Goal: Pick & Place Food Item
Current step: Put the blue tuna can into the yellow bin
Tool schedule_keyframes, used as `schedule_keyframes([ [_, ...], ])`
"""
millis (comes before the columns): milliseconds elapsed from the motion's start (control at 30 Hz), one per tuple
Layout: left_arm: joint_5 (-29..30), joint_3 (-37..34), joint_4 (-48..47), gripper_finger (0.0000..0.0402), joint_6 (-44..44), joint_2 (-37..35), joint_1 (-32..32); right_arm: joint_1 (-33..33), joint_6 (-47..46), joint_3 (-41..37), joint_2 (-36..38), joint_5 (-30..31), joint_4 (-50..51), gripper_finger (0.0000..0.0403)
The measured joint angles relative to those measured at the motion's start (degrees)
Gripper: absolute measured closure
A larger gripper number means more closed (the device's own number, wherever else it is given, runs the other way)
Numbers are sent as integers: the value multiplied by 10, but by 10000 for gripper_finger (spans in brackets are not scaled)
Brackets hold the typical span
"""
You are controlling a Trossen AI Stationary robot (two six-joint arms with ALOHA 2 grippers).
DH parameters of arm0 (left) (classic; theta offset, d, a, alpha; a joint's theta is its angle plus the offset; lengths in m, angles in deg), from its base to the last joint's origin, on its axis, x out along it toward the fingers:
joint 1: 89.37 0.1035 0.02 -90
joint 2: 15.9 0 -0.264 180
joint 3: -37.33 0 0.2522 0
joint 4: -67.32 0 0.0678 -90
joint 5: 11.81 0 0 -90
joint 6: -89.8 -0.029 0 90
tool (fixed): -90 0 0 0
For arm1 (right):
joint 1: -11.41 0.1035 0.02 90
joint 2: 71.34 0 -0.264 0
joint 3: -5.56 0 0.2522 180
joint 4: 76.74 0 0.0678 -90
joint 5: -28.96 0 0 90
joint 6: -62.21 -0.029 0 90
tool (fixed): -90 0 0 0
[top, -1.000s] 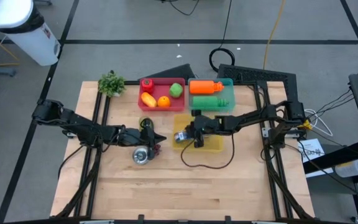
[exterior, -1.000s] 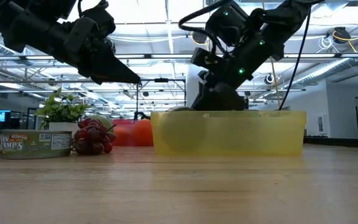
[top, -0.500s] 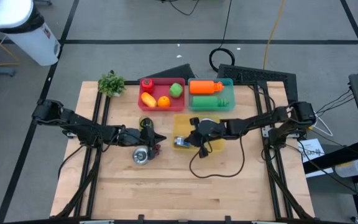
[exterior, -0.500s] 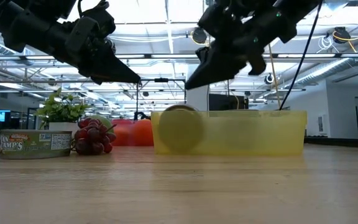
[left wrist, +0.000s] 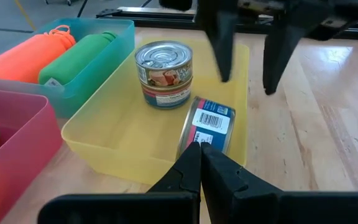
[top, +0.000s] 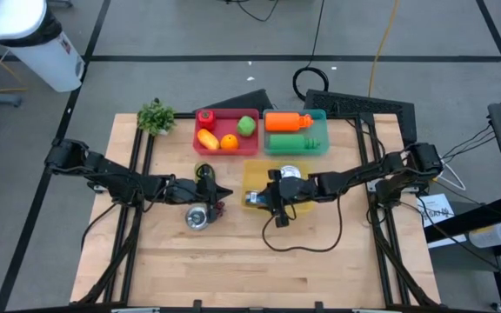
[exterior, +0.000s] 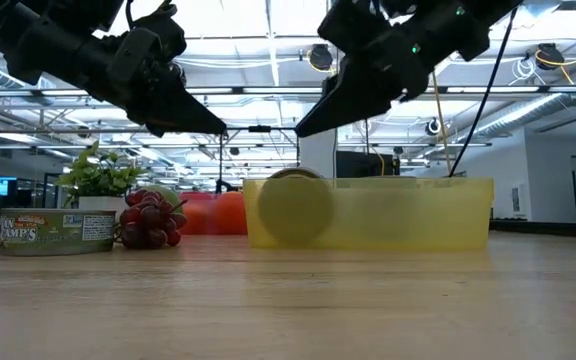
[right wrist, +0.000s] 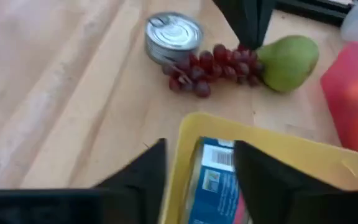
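A blue-labelled can [left wrist: 207, 124] lies on its side in the yellow tray [top: 255, 170], beside two stacked cans [top: 289, 173]. The right hand [top: 268, 202] hovers above the tray's near edge, fingers partly open. The left hand [top: 218, 192], pinched closed, waits left of the tray, over grapes [right wrist: 207, 68].

**Three cans in the yellow bin**

I see a blue-labelled can [left wrist: 206, 126] lying on its side in the yellow bin [left wrist: 107, 138], at the end nearest the grapes; barcode facing up; a second can [left wrist: 164, 73] stands upright on a third just beside it in the same bin, silver pull-tab lid on top, its label showing a pinkish picture.
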Motion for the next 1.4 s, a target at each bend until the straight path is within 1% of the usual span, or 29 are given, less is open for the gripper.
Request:
schedule_keyframes([
  [100, 0, 0, 0, 392, 0, 0, 0, 1, 6, -1, -8, 12, 6, 167],
  [200, 0, 0, 0, 392, 0, 0, 0, 2, 7, 0, -15, 57, -5, 118],
  [300, 0, 0, 0, 392, 1, 0, 0, -4, -3, -1, -29, 87, 4, 88],
  [333, 0, 0, 0, 392, 2, 0, 0, -7, -9, -2, -35, 82, 4, 82],
  [400, 0, 0, 0, 392, 6, 0, 0, -12, -14, 0, -46, 54, -13, 74],
  [433, 0, 0, 0, 392, 7, 0, 0, -12, -15, 0, -47, 44, -10, 73],
  [533, 0, 0, -1, 392, 7, 0, 0, -13, -17, -1, -47, 43, -9, 75],
  [833, 0, 0, -1, 392, 7, 0, 1, -36, -57, -1, -47, 42, -8, 117],
  [1000, 0, 0, -2, 392, 7, 0, 1, -41, -76, -1, -47, 42, -2, 126],
  [1167, 0, 0, -3, 392, 7, 0, 1, -41, -66, -3, -47, -14, 5, 126],
  [1300, 0, 0, -3, 392, 7, 0, 1, -41, -66, -6, -59, -4, 0, 129],
  [1400, 0, 0, -3, 392, 8, 0, 1, -42, -65, -6, -65, 0, -8, 140],
])
